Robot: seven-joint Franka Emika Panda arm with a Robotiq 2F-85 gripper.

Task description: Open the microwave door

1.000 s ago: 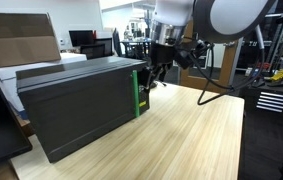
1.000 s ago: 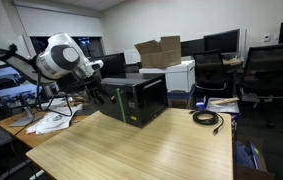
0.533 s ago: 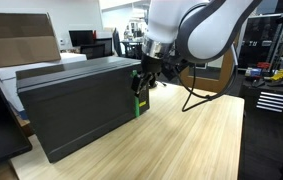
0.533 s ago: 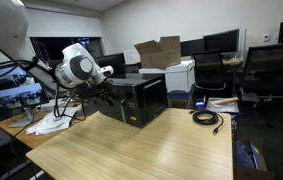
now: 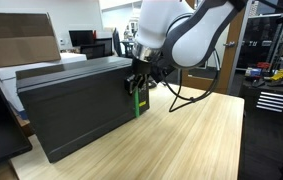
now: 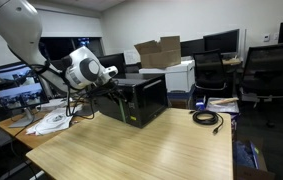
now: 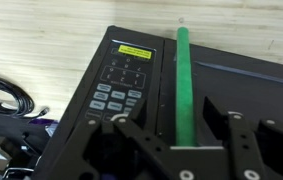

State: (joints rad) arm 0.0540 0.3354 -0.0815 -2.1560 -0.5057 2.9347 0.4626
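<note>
The microwave is a big dark grey box on the wooden table, seen in both exterior views. Its door is a flat dark panel lying flush and closed, with a green vertical strip at one edge. In the wrist view the green strip runs between the door and the keypad panel. My gripper is open, its two fingers on either side of the green strip, right at the microwave's front edge.
A brown cardboard box stands behind the microwave. A black cable lies on the table; it also shows in the wrist view. Papers lie at the table's edge. Office chairs and monitors stand around.
The arm has moved toward the microwave, bringing the gripper from beside the box to the green strip at the door's edge. The door stays closed.
</note>
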